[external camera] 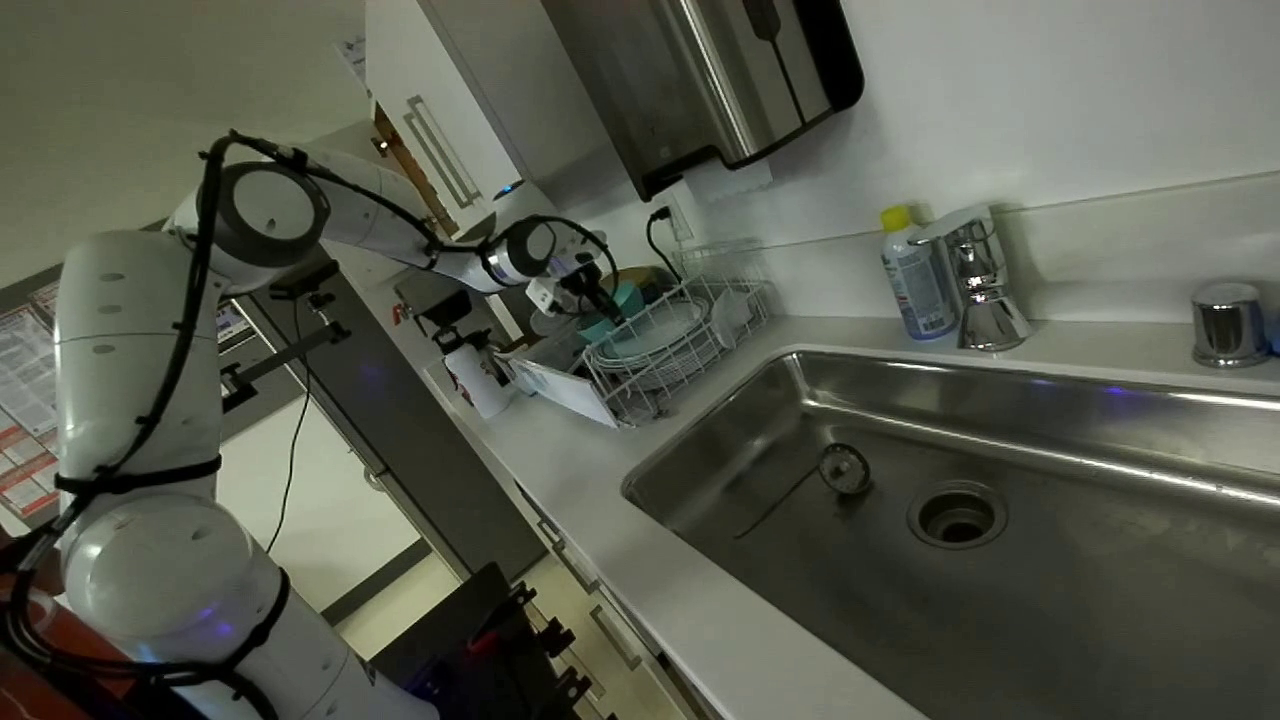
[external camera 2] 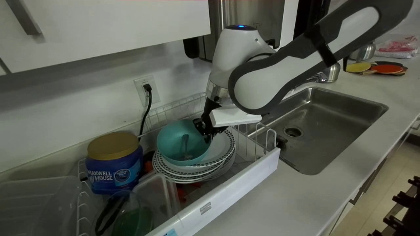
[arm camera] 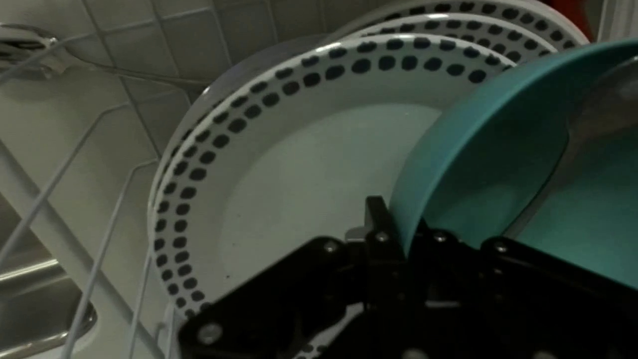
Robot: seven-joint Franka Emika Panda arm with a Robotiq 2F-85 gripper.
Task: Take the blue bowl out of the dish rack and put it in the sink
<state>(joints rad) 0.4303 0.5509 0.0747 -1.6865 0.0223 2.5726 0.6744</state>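
The teal-blue bowl (external camera 2: 174, 142) sits tilted over the stacked plates in the dish rack (external camera 2: 229, 191), with a spoon (external camera 2: 185, 146) inside. Whether it rests on the plates or is slightly raised I cannot tell. My gripper (external camera 2: 206, 132) is at the bowl's rim on the side toward the sink. In the wrist view, my gripper (arm camera: 401, 234) is closed with one finger outside and one inside the wall of the blue bowl (arm camera: 448, 149). In an exterior view the bowl (external camera: 628, 300) is partly hidden by the gripper. The steel sink (external camera: 1080, 600) is beside the rack.
Plates with dotted rims (external camera 2: 226, 144) lie under the bowl. A blue coffee tub (external camera 2: 115, 170) and clear containers (external camera 2: 36, 203) stand at the rack's other end. A strainer (external camera: 845, 468) lies in the sink. A faucet (external camera: 985, 290) and spray can (external camera: 915, 280) stand behind it.
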